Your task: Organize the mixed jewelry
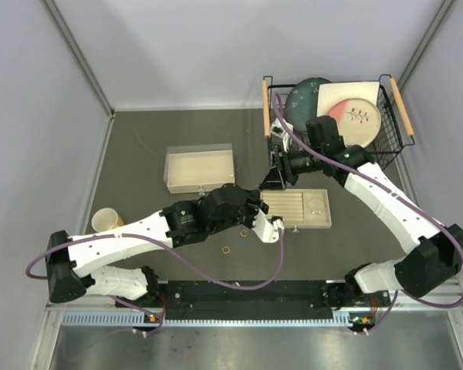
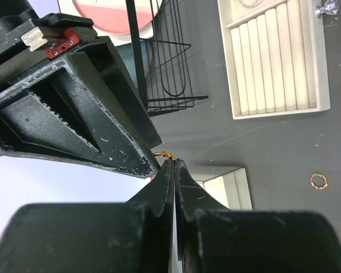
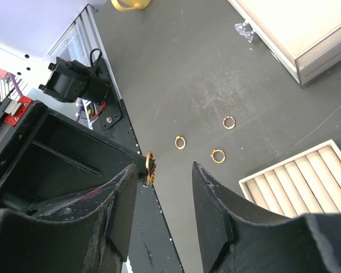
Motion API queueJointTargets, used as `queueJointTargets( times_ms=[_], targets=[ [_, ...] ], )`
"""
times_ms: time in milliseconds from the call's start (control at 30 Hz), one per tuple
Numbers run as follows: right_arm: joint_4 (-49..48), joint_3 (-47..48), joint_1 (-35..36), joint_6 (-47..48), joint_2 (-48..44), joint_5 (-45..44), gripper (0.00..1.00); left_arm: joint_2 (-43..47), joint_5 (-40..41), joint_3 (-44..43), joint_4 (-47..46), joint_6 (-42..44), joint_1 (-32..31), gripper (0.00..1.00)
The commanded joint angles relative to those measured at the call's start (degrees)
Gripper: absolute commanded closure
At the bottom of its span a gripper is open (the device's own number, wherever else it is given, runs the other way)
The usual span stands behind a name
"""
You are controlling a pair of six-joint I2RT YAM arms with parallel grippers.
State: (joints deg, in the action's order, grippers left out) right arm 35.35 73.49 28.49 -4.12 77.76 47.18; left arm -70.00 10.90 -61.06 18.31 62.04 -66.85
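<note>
Overhead, dark grey matte tabletop, pale lilac walls on the left, far and right sides, metal rail along the near edge. L arm runs from its near-left base across to centre. R arm climbs from the near-right base, bends at the elbow by the wire basket and reaches back left toward centre. The two grippers meet tip to tip just left of the beige slotted tray. L gripper is pinched fully closed w/ one gold ring nipped at the fingertips. R gripper has its jaws part-way apart, one either side of that ring (a gap shows on both sides, so no contact I can see). Counts: 4 gold rings total, i.e. the pinched one plus three loose rings on the table left of the tray. 1 silver hoop in the tray's plain right compartment, 1 clear box far-left of centre, 1 yellow cup at the left, 2 plates in the basket and 1 tiny clear faceted bit near the box.
</note>
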Motion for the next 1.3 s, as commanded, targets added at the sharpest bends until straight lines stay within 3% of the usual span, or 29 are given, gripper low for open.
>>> queueJointTargets(
  times_ms=[0, 467, 600, 700, 833, 867, 1067, 1133, 1267],
  targets=[
    [-1.43, 0.51, 1.04, 0.87, -0.06, -0.07, 0.57, -0.23, -1.05, -3.01, -0.55, -0.78, -0.39, 1.0],
    [-1.78, 1.48, 2.18, 0.87, 1.34, 0.81, 0.76, -0.4, -1.49, -2.58, -0.46, -0.87, -0.74, 1.0],
    [-1.78, 1.83, 2.71, 0.87, 1.35, 0.9, 0.93, -0.49, -1.4, -2.66, -0.46, -0.96, -0.74, 1.0],
    [-1.78, 1.57, 2.89, 0.96, 0.99, 0.46, 1.0, -0.4, -0.62, -2.58, -0.38, -0.87, -0.74, 1.0],
    [-0.99, 1.04, 2.8, 2.09, -0.23, -2.0, 1.0, 0.12, 0.87, -2.05, -0.46, -0.96, -0.83, 1.0],
    [-0.64, 1.04, 2.71, 2.53, -0.5, -3.13, 1.0, 0.3, 1.23, -1.61, -0.55, -0.87, -0.74, 0.98],
    [2.52, 2.35, 2.45, 5.61, -1.47, -7.0, 1.0, 1.44, 2.99, -0.21, -0.37, -0.69, -0.74, 0.54],
    [3.4, 3.14, 1.66, 6.14, -1.64, -7.62, 1.0, 1.88, 3.25, 0.24, -0.29, -0.43, -0.74, 0.46],
    [4.81, 3.85, 0.25, 8.16, -2.17, -10.52, 1.0, 2.76, 4.31, 0.77, 0.68, -0.69, 0.14, 0.44]
  ],
)
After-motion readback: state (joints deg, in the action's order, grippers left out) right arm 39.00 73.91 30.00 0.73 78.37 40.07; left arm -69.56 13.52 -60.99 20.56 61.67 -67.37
